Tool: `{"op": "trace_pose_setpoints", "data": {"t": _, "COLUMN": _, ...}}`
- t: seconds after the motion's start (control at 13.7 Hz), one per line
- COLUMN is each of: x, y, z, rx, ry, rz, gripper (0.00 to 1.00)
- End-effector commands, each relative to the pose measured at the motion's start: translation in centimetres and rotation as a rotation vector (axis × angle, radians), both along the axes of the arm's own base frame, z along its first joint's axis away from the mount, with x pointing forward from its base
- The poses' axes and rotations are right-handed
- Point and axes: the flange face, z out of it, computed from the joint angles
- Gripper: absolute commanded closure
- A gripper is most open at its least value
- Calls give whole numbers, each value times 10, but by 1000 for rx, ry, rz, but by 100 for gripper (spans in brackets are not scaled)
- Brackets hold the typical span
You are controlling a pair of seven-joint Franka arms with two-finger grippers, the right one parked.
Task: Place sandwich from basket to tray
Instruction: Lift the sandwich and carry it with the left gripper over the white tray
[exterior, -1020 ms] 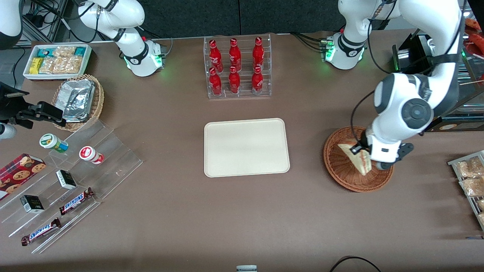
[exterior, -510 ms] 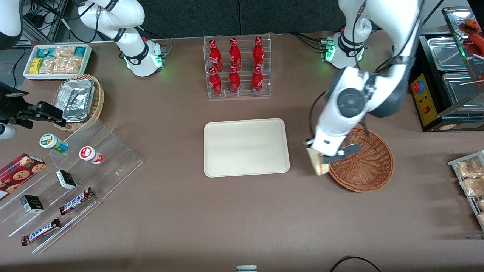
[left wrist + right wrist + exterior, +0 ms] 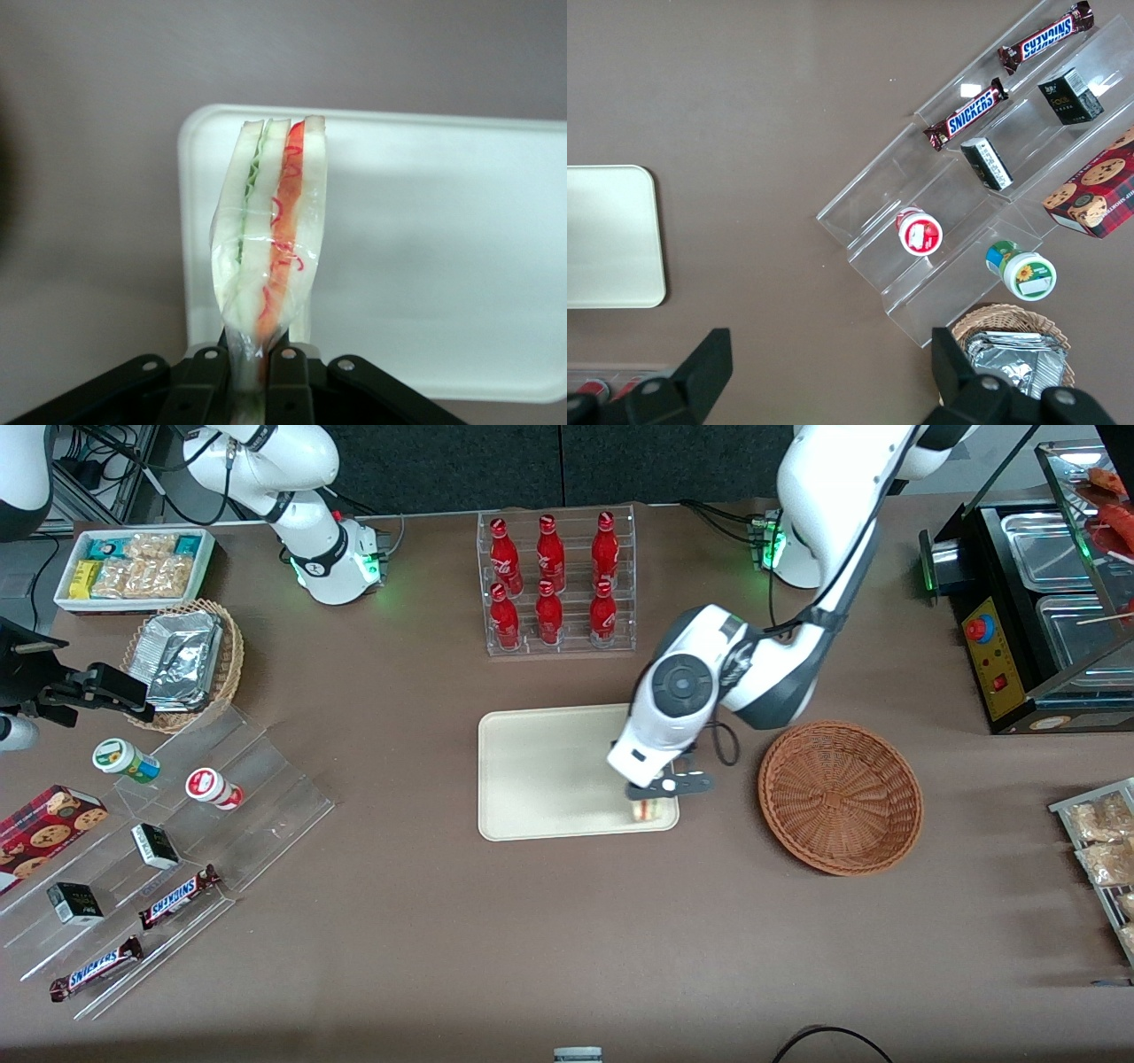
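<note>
- Gripper (image 3: 654, 795) sits over the corner of the tray (image 3: 549, 779) that is nearest the front camera and on the basket's side.
- Fingers (image 3: 285, 361) are pinched on the narrow end of the sandwich (image 3: 270, 239); the wrist view shows the wrapped wedge clamped between the two pads and sticking out from them.
- Sandwich's layered edge faces the wrist camera: pale bread, a green strip, a red-orange strip, clear film around it.
- In the front view only the lower tip of the sandwich (image 3: 648, 810) shows under the gripper, just inside the tray's rim. Cannot tell if it touches the tray surface.
- Basket (image 3: 840, 797) is beside the tray, toward the working arm's end of the table, apart from it, with nothing in it.
- Rest of the tray surface is bare.
- Rack of red bottles (image 3: 555, 584) stands farther from the front camera than the tray.
- Tan wicker basket of foil packets (image 3: 183, 661) and a clear stepped stand with snack bars (image 3: 180, 895) lie toward the parked arm's end.
</note>
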Motion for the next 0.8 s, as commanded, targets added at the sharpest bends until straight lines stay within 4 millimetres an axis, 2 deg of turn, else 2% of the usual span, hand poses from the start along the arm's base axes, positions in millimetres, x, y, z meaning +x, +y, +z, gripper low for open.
{"op": "trace_pose_setpoints", "data": {"t": 0.0, "x": -5, "y": -30, "z": -5, "rx": -25, "ry": 37, "rz": -38, "gripper": 100}}
{"op": "trace_pose_setpoints", "data": {"t": 0.15, "x": -5, "y": -47, "z": -14, "rx": -32, "ry": 58, "rz": -32, "gripper": 100}}
{"op": "trace_pose_setpoints", "data": {"t": 0.22, "x": -20, "y": -71, "z": -19, "rx": -20, "ry": 69, "rz": -55, "gripper": 100}}
{"op": "trace_pose_setpoints", "data": {"t": 0.29, "x": -26, "y": -85, "z": -21, "rx": -12, "ry": 54, "rz": -69, "gripper": 100}}
{"op": "trace_pose_setpoints", "data": {"t": 0.44, "x": -28, "y": -89, "z": -32, "rx": 10, "ry": 52, "rz": -39, "gripper": 100}}
{"op": "trace_pose_setpoints", "data": {"t": 0.58, "x": -37, "y": -105, "z": -41, "rx": 32, "ry": 37, "rz": -23, "gripper": 100}}
{"op": "trace_pose_setpoints", "data": {"t": 0.73, "x": -33, "y": -110, "z": -53, "rx": 53, "ry": 19, "rz": 0, "gripper": 100}}
